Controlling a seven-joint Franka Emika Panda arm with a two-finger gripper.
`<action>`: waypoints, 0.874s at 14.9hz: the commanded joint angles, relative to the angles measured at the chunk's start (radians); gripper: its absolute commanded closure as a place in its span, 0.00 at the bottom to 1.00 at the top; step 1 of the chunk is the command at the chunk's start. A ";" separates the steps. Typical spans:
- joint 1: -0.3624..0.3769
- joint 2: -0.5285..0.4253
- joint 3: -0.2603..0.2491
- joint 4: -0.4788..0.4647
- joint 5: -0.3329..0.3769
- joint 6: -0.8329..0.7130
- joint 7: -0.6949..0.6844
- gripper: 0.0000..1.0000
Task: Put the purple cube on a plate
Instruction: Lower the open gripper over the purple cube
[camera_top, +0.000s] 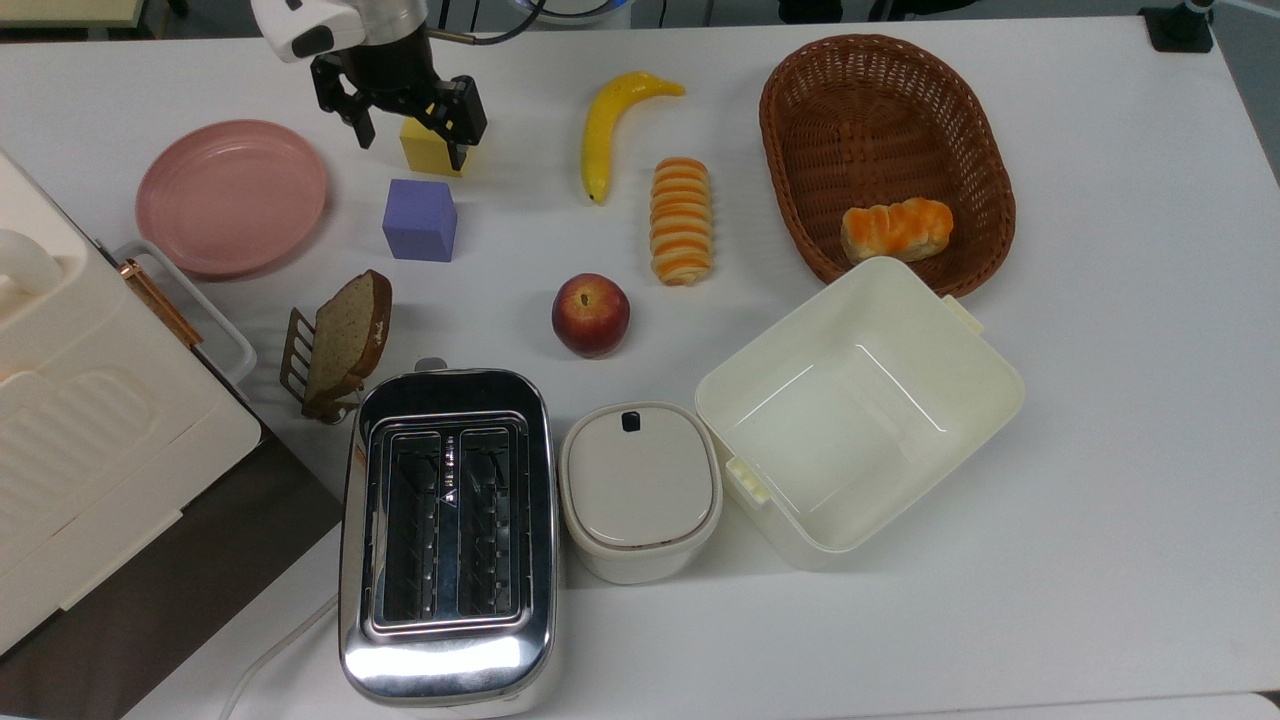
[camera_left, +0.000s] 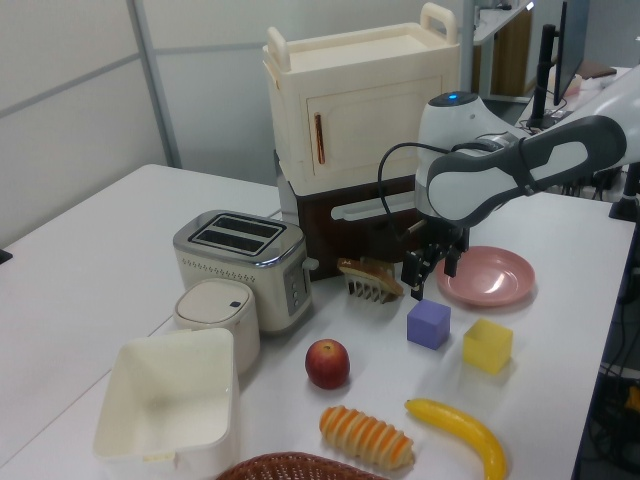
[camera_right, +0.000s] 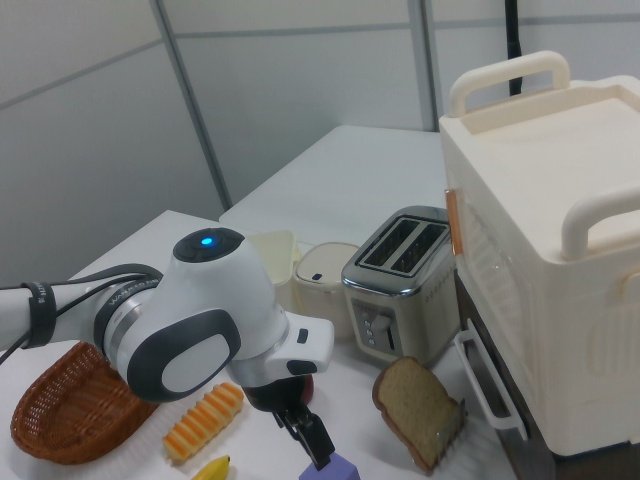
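The purple cube (camera_top: 419, 219), matte and square-edged, sits untouched below the wide-spread gripper (camera_top: 410, 128).

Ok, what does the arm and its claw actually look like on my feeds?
The arm has glossy white rounded shells with dark grey panels set into the sides. A small blue light glows on top of one joint housing. A black cable loops along the wrist. The claw is black, with two blocky black fingers under a white wrist piece.
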 joint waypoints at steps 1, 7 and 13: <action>0.040 -0.009 -0.040 -0.014 -0.010 0.023 -0.013 0.00; 0.040 0.129 -0.040 0.034 -0.017 0.023 -0.007 0.00; 0.036 0.229 -0.040 0.084 -0.060 0.083 -0.004 0.00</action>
